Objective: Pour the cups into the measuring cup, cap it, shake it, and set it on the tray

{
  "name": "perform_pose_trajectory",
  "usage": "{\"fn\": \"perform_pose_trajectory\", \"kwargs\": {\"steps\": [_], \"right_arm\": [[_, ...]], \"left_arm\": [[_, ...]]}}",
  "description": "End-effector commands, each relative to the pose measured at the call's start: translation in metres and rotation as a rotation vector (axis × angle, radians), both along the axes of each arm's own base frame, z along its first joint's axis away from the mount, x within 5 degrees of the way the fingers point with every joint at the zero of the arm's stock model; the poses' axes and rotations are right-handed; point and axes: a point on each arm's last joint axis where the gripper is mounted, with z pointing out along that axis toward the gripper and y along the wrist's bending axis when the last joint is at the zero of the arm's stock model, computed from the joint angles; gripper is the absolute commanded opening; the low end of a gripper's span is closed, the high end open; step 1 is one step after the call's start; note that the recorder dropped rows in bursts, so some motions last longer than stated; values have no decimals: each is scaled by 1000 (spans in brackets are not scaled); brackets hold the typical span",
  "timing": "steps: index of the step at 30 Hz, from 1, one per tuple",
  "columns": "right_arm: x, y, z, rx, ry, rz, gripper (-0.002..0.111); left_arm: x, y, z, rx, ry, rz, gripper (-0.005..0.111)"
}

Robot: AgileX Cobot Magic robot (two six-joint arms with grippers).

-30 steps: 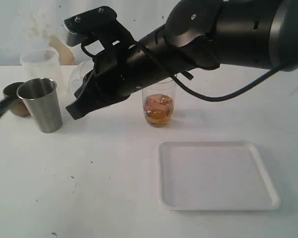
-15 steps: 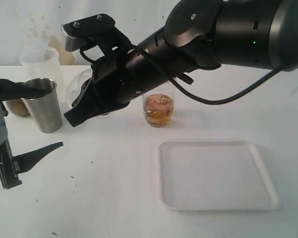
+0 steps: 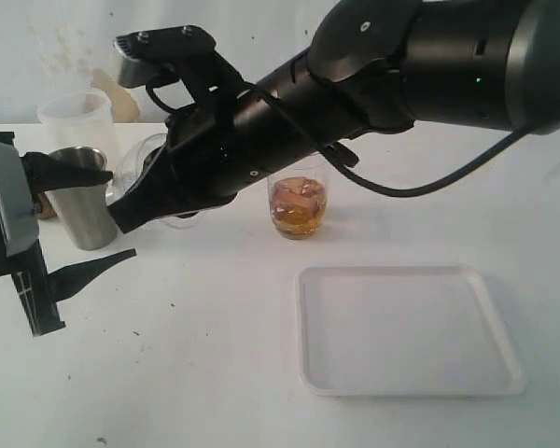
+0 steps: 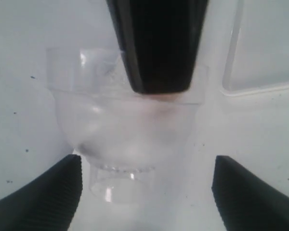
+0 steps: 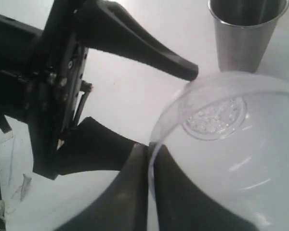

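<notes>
Capping time, I reckon: the measuring cup (image 3: 298,205) stands on the table just behind the tray (image 3: 406,331), amber drink and ice already in it, no lid on. My right gripper (image 5: 148,151) is pinched tight on the rim of the clear dome lid (image 5: 221,134), near the steel tumbler (image 3: 82,201). My left gripper (image 4: 147,192) gapes wide, with the lid ahead between its fingers and apparently untouched. Next, that lid needs carrying over to the cup's rim and seating squarely.

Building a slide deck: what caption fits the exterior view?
Right tool pinches the clear dome lid, open left tool facing it; part-filled measuring cup stands beyond the white tray.
</notes>
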Motion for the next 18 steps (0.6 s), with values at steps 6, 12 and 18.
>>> {"fn": "perform_pose_trajectory", "kwargs": {"steps": [6,12,18], "right_arm": [[-4,0,6,27,14,11,0],[-7,1,7,49,48,33,0],[-8,2,7,53,58,39,0]], "left_arm": [[7,-4,1,-52,2,-10,68],[10,-3,-6,-20,15,-5,68],[8,-8,0,-97,-25,-58,51]]}}
